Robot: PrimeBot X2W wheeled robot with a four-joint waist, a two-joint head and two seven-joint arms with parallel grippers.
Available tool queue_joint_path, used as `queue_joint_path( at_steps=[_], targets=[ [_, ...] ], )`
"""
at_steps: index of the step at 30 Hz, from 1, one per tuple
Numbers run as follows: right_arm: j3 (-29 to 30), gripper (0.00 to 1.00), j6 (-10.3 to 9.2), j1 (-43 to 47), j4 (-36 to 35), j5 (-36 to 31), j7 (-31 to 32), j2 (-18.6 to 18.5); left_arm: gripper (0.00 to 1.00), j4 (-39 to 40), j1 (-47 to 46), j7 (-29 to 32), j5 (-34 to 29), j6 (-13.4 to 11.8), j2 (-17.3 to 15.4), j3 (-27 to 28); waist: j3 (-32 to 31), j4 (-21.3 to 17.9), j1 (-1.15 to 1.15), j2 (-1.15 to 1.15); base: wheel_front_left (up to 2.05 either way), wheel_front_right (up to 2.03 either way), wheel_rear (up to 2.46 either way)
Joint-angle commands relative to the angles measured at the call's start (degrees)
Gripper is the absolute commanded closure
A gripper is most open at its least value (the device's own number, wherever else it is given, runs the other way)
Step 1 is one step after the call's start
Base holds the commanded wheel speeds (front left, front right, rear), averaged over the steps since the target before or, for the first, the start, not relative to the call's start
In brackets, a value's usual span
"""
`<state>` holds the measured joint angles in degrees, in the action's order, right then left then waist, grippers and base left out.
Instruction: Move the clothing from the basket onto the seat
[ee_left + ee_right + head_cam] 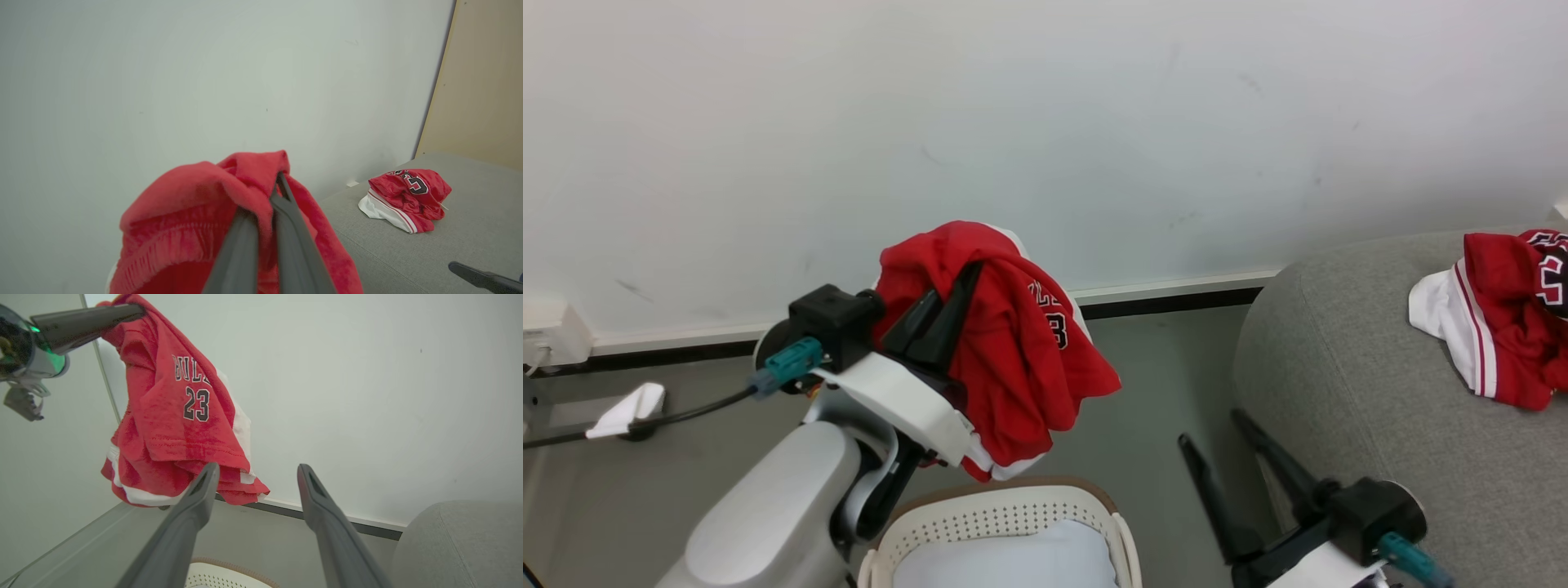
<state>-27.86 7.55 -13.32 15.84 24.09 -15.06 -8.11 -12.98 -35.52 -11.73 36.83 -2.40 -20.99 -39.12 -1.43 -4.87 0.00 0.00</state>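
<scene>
Above basket, left tool raised, clamped on clothing; right tool low beside seat, spread apart.

Head camera looks down; wrist views share wall and seat.

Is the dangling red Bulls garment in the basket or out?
Out: the red Bulls garment hangs from the left end effector, above the basket, not yet on the seat.

Bare floor lies between basket and seat; a red garment occupies the seat.
</scene>
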Motion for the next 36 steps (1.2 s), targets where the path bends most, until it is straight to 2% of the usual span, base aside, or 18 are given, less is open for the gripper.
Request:
queue_joint_path(
  at_steps=[1, 10, 23, 32, 33, 34, 35, 36],
  targets=[
    [-1.40, 0.00, -0.13, -1.01, 0.65, -1.06, -0.16, -0.92, 1.00, 0.08, 0.41, -0.04, 0.03, -0.03, 0.04, -0.06, -0.02, 0.21, 0.00, 0.00, 0.00, 0.00, 0.00],
    [-11.96, 0.00, -0.13, -6.14, 7.49, -1.83, -0.09, 0.39, 1.00, -0.04, -0.63, 0.68, 0.01, 0.80, 1.75, -1.93, -0.10, 3.44, 0.00, 0.00, 0.00, 0.00, 0.00],
    [-16.76, 0.00, -0.13, -12.34, 16.02, -0.26, -0.08, 2.66, 1.00, 1.23, -0.83, 2.42, -1.11, 2.31, 6.12, -7.31, -0.69, 10.52, 0.00, 0.00, 0.00, 0.00, 0.00],
    [-14.40, 0.00, -0.13, -12.70, 16.55, -0.96, -0.08, 3.25, 1.00, 1.65, 0.38, 3.52, -1.33, 3.21, 8.09, -10.68, -1.17, 14.06, 0.00, 0.00, 0.00, 0.00, 0.00],
    [-14.18, 0.20, -0.13, -12.64, 16.63, -0.98, -0.08, 3.31, 1.00, 1.77, 0.47, 3.63, -1.33, 3.21, 8.19, -10.91, -1.16, 14.29, 0.00, 0.00, 0.00, 0.00, 0.00],
    [-14.18, 0.20, -0.13, -12.64, 16.63, -0.98, -0.08, 3.31, 1.00, 1.77, 0.47, 3.63, -1.33, 3.21, 8.19, -10.91, -1.16, 14.29, 0.00, 0.00, 0.00, 0.00, 0.00],
    [-13.90, 0.53, -0.13, -12.61, 16.67, -0.90, -0.08, 3.37, 1.00, 1.86, 0.55, 3.70, -1.34, 3.25, 8.27, -11.14, -1.14, 14.52, 0.00, 0.00, 0.00, 0.00, 0.00],
    [-13.68, 0.70, -0.13, -12.64, 16.59, -0.75, -0.08, 3.44, 1.00, 1.98, 0.64, 3.78, -1.36, 3.27, 8.31, -11.33, -1.11, 14.70, 0.00, 0.00, 0.00, 0.00, 0.00]
  ],
)
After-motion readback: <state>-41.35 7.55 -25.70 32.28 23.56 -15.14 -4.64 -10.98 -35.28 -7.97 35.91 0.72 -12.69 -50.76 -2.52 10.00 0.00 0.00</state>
